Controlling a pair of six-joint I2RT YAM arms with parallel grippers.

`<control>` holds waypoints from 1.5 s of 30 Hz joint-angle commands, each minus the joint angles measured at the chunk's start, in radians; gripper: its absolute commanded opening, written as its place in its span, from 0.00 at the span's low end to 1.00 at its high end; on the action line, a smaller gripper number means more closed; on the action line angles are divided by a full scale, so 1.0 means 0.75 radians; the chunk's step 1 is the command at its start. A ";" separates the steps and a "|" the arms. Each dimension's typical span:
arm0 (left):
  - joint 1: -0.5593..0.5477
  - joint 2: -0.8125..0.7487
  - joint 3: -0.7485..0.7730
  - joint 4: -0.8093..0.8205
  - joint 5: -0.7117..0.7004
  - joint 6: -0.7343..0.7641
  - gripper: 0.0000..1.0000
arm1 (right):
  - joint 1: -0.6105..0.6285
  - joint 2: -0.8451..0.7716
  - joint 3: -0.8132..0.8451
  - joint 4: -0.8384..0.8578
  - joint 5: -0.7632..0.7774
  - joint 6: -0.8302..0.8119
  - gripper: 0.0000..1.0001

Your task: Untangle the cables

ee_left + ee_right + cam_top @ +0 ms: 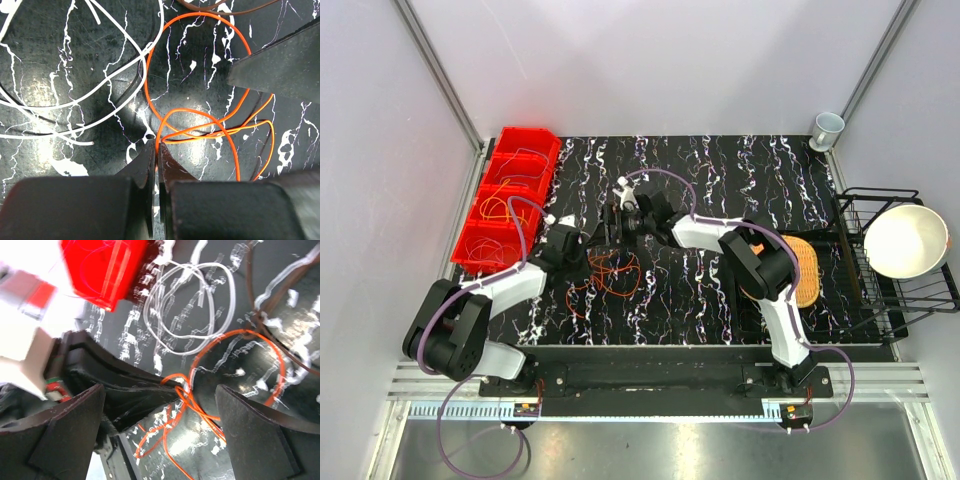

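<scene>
Left wrist view, closest to the cables [200, 131]: loops of orange cable [210, 14] crossing over themselves on the black marbled desk [60, 50]. Beside them to the left, white cable [50, 139]; along the top edge, a brown cable [225, 5]. From above, lying as one loose tangle mid-left on the desk, just ahead of both arms.

Pinched by the left gripper [157, 145], fingertips closed together on one orange strand right where the loops cross. Probably done to pin the knot down so a loop can be drawn out without dragging the whole heap.

Straddled from the opposite side by the right gripper [160, 425], spread wide and holding nothing, one finger either side of the same orange crossing. Likely poised to take a second strand and pull against the anchored one.

Farther out, at the desk's left edge, red bins [530, 132] with thin wires already inside. Presumably meant for cables once separated.
</scene>
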 commanded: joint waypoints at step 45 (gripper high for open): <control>0.000 0.071 0.110 -0.004 -0.025 0.023 0.00 | 0.308 -0.103 -0.167 -0.357 0.508 -0.291 0.60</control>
